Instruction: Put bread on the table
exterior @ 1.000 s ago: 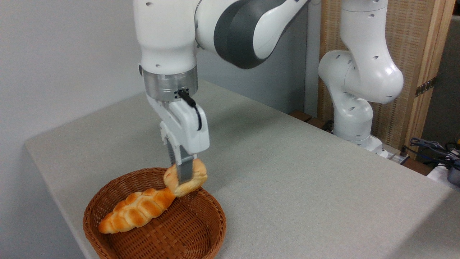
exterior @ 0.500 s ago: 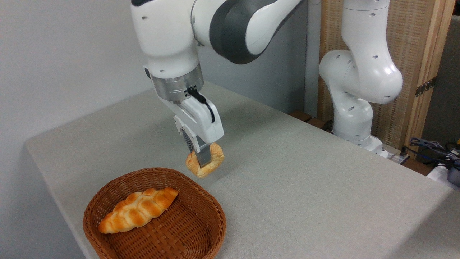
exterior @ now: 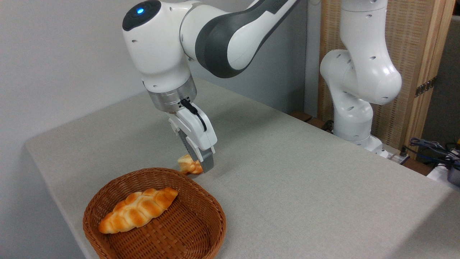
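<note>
Since the bun (exterior: pixel 187 166) belongs on the counter (exterior: pixel 305 180), we have released it beyond the basket (exterior: pixel 215 216), pincer (exterior: pixel 201 166) partly open.

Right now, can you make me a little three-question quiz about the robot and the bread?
1. True or false: the bun is inside the basket.
2. What lies in the basket? A) a braided loaf B) an apple C) a spoon
3. Fill in: the end effector has released the bun onto the ____.

Key:
1. False; it is just behind the rim.
2. A, the loaf.
3. table.
</note>
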